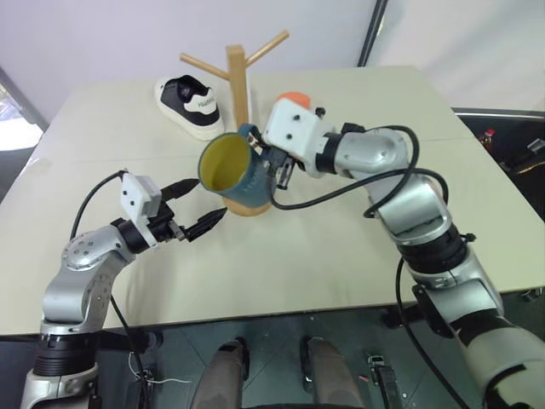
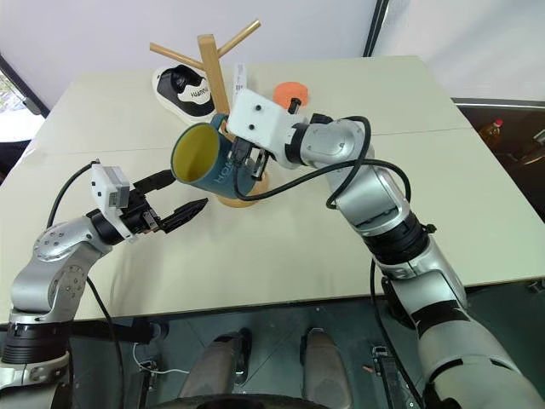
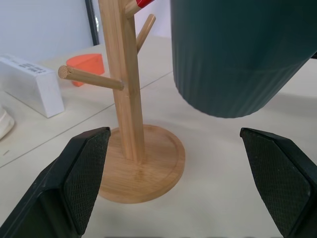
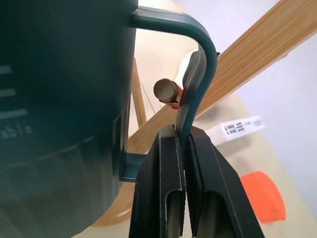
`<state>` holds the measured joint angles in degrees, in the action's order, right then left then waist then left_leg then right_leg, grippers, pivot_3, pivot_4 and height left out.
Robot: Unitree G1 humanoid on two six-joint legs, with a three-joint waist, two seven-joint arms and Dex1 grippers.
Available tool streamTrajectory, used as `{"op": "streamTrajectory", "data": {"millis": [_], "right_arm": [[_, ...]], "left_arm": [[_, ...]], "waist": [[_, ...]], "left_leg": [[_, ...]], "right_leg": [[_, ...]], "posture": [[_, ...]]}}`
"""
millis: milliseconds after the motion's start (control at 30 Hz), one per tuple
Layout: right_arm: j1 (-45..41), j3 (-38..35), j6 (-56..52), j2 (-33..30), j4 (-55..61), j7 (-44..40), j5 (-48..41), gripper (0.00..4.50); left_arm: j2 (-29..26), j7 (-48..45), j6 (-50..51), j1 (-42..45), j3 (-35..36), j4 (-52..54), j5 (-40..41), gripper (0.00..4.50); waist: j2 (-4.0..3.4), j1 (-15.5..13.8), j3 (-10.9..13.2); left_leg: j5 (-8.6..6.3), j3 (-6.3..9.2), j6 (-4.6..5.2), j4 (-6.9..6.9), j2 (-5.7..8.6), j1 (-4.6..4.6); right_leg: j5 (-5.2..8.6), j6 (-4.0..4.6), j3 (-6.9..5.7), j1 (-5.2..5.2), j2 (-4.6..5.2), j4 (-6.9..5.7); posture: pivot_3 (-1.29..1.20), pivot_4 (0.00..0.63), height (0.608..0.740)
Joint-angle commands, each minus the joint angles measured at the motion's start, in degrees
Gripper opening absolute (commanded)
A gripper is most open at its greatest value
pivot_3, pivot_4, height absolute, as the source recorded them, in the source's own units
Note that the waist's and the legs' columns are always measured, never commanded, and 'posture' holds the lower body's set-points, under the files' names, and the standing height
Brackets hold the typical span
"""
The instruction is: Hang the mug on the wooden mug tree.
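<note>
The teal-blue mug [image 1: 228,170] with a yellow inside is held roughly upright but tilted above the table, its mouth turned toward my left. My right gripper [image 4: 184,144] is shut on the mug's loop handle [image 4: 200,44]. Right behind the mug stands the wooden mug tree [image 1: 236,77], whose round base [image 3: 143,173] sits under the mug. A red-tipped peg [image 4: 166,90] lies close beside the handle loop. My left gripper [image 1: 200,207] is open, well above the table just left of the mug and holding nothing.
A black-and-white shoe [image 1: 192,104] lies behind the tree on the left. A small orange object [image 1: 294,98] and a white box [image 3: 29,84] sit behind the tree. The pale table [image 1: 341,256] stretches to the right and toward me.
</note>
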<state>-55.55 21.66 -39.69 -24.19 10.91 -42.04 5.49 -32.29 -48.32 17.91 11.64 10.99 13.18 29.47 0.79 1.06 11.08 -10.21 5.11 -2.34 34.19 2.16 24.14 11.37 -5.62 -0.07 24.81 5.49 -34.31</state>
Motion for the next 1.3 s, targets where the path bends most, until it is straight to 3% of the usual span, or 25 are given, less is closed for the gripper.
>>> {"op": "streamTrajectory", "data": {"millis": [33, 1033, 1133, 1300], "right_arm": [[-2.1, -0.1, 0.0, 0.7, 0.1, 0.9, 1.0, 0.04], [-1.4, 0.1, 3.9, 1.0, -5.5, 0.1, 2.7, 0.04], [-1.4, -0.1, 4.2, 1.1, -6.0, 0.1, 2.7, 1.0], [-1.7, -0.3, 5.3, 1.5, -6.7, 1.1, 3.3, 3.69]], "left_arm": [[-0.4, 0.0, -1.0, 0.7, 1.8, 0.7, 1.3, 4.5], [-3.6, 2.8, 3.9, -3.2, 8.6, 8.2, 9.9, 4.5], [-3.7, 3.0, 4.2, -3.1, 8.7, 8.4, 10.2, 4.5], [-3.9, 3.2, 4.1, -2.7, 8.4, 8.2, 10.3, 4.5]], "waist": [[0.0, 0.0, 0.0], [0.01, -0.1, 0.0], [0.0, 0.0, 0.0], [0.0, 0.1, 0.0]], "left_leg": [[0.0, 0.0, 0.0, 0.0, 0.0, 0.0], [0.0, 0.0, 0.0, 0.02, -0.01, -0.09], [0.0, -0.01, 0.0, 0.02, -0.01, -0.09], [0.0, -0.01, -0.01, 0.01, -0.01, -0.09]], "right_leg": [[0.0, 0.0, 0.0, 0.0, 0.0, 0.0], [-0.02, 0.0, 0.0, -0.07, -0.02, -0.02], [-0.02, 0.0, 0.01, -0.08, -0.02, -0.01], [-0.02, 0.0, 0.01, -0.07, -0.03, -0.02]], "posture": [[0.0, 0.15, 0.74], [0.0, 0.15, 0.74], [0.0, 0.15, 0.74], [0.0, 0.15, 0.74]]}}
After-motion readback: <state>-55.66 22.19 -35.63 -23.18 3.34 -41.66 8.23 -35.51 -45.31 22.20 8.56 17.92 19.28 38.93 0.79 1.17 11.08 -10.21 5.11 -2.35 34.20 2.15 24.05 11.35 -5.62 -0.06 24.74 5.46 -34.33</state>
